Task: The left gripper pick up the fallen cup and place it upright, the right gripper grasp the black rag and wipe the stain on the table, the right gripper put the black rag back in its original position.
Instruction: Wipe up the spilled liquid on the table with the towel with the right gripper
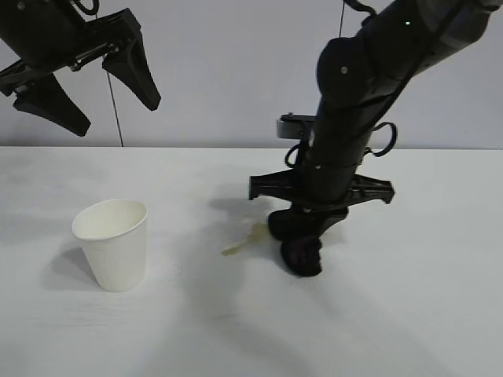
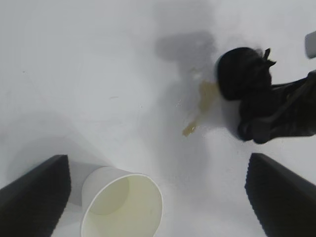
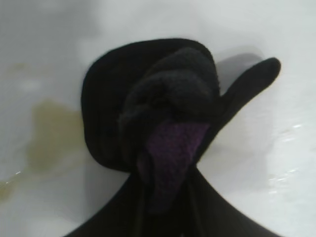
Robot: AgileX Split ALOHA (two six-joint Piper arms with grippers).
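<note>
Cup point(image 1: 112, 243) sits closest to the exterior camera, upright on the table point(image 1: 409, 314), mouth up, well below the left gripper point(image 1: 106, 106). Step one looks done. Left gripper hangs high over the table's left part, fingers spread wide, holding nothing. In the left wrist view its two fingers point(image 2: 34, 197) flank the frame with the cup point(image 2: 122, 206) between them but far beneath, no contact.

Stain point(image 1: 245, 238) comes next to the right: yellow-brown splotch with a thin tail, still visible on the table. From the left wrist view the stain point(image 2: 202, 106) lies just beside the black rag point(image 2: 243, 74), at its edge. Wiping is therefore not finished, by my read; liquid is plainly there.

Right gripper point(image 1: 302, 255) is down at the table surface, just right of the stain, pinched closed on the black rag point(image 1: 301, 253), which hangs bunched at its tips and appears to press on the tabletop. Right wrist view confirms it: right gripper point(image 3: 170, 143) fingers clamp the black rag point(image 3: 170, 106), purple fold showing between them, stain point(image 3: 52, 133) just off to the side of the cloth, touching or nearly touching its edge; can't tell which.

Status judgement: cup righted, rag grasped, wipe in hand or just starting. Left: pass the rag across the stain until it's gone, then carry the rag back to its spot and release. Original rag position isn't marked anywhere visible.
</note>
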